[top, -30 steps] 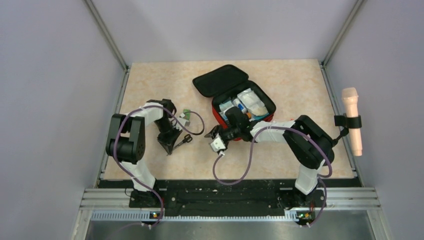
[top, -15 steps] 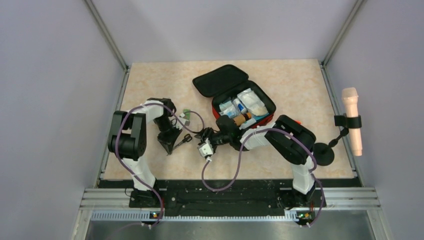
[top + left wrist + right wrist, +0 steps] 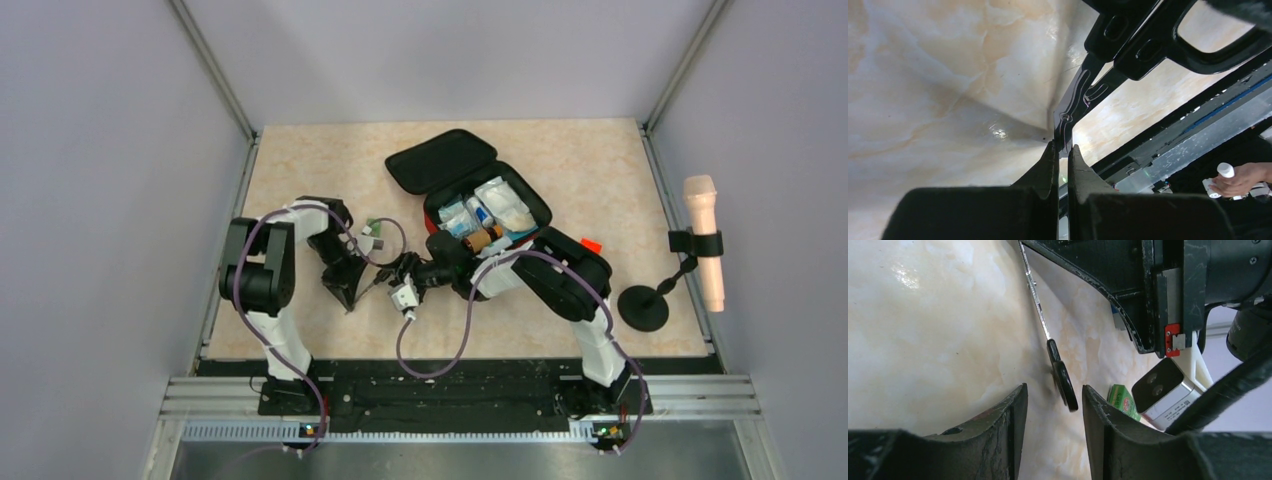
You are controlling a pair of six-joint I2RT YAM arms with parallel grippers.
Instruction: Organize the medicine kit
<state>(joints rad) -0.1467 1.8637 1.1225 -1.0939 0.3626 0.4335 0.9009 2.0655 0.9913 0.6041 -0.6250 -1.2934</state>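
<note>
The medicine kit [image 3: 440,162] is lying open by the worktop's [image 3: 300,170] far edge. Nearer, the left gripper's [image 3: 1060,150] jaws are pinching the scissors' [image 3: 1062,380] blade; the right gripper's [image 3: 1053,390] are standing spread around the handle. Closing off-centre may twist them loose.

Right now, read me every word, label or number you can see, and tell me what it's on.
Nothing reads clearly in any view.
On the green box: light print, too blurred to read.
On the white camera module: a small label, too small to read.
On the packets in the medicine kit: blue print, too small to read.
</note>
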